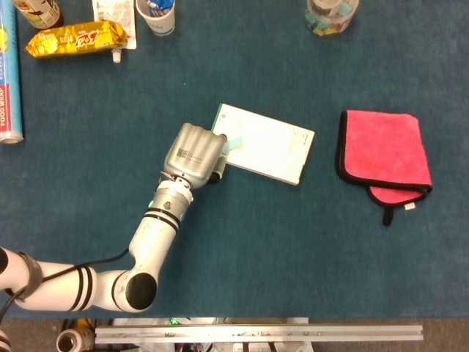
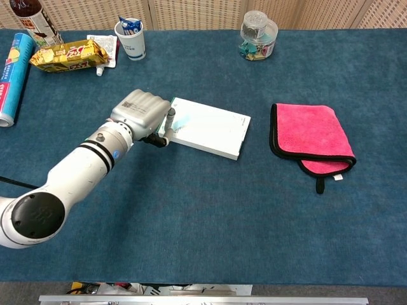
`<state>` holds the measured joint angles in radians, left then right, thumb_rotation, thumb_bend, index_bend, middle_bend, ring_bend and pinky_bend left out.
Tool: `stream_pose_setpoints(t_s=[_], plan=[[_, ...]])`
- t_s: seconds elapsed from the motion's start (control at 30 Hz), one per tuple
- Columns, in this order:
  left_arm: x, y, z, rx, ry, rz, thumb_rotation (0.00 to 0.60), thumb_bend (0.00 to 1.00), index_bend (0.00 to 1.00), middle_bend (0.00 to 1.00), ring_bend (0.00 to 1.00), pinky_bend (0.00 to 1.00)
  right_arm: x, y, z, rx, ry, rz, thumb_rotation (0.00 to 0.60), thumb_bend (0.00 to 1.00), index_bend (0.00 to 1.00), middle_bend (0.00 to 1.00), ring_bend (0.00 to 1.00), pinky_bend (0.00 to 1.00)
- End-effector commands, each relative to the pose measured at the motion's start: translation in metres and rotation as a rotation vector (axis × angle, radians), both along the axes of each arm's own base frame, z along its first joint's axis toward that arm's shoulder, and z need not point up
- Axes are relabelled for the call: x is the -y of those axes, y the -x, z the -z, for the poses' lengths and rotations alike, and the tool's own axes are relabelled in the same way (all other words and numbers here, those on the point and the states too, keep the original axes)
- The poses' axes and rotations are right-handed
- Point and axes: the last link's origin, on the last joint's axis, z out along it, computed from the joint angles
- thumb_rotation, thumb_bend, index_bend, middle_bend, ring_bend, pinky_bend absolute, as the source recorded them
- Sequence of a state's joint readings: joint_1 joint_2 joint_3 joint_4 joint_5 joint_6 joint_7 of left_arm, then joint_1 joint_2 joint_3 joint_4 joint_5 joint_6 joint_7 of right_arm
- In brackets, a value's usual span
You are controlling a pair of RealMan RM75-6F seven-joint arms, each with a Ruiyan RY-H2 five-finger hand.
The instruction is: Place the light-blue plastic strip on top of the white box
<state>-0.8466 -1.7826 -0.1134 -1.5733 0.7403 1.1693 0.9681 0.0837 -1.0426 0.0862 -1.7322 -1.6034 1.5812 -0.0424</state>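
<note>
The white box [image 1: 267, 144] [image 2: 210, 129] lies flat near the middle of the blue table. A light-blue plastic strip [image 1: 236, 144] [image 2: 181, 121] rests on the box's left end, and only its right part shows. My left hand [image 1: 194, 152] [image 2: 141, 112] is at the box's left edge, seen from the back, with its fingers curled down over the strip's left end. The fingertips are hidden, so I cannot tell whether they pinch the strip. My right hand appears in neither view.
A folded pink cloth [image 1: 382, 150] lies to the right of the box. Along the far edge stand a paper cup [image 1: 156, 15], a yellow snack pack [image 1: 76, 38], a blue roll [image 1: 9, 81] and a clear jar [image 1: 331, 13].
</note>
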Motion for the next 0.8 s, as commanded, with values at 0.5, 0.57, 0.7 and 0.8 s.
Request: stream_pose_setpoints(t_s=[0.5,0.57,0.7,0.8], plan=[[-0.011,0.009,0.0,-0.028,-0.025,-0.036,0.364,0.51,0.46,1.0,0.99,0.98,-0.001,0.001,0.0,-0.002,0.0,0.005,0.6,0.16,0.39,0.42,0.44,0.54],[-0.011,0.009,0.0,-0.028,-0.025,-0.037,0.363,0.51,0.46,1.0,0.99,0.98,-0.001,0.001,0.0,-0.003,0.0,0.004,0.6,0.16,0.39,0.42,0.44,0.54],[-0.011,0.011,0.0,-0.032,-0.023,-0.041,0.363,0.51,0.46,1.0,0.99,0.98,-0.001,0.0,0.0,-0.002,0.001,0.004,0.6,0.16,0.39,0.42,0.44,0.54],[-0.013,0.013,0.0,-0.036,-0.028,-0.045,0.363,0.51,0.46,1.0,0.99,0.98,-0.001,0.0,0.0,-0.002,0.0,0.004,0.6,0.16,0.39,0.42,0.44,0.54]])
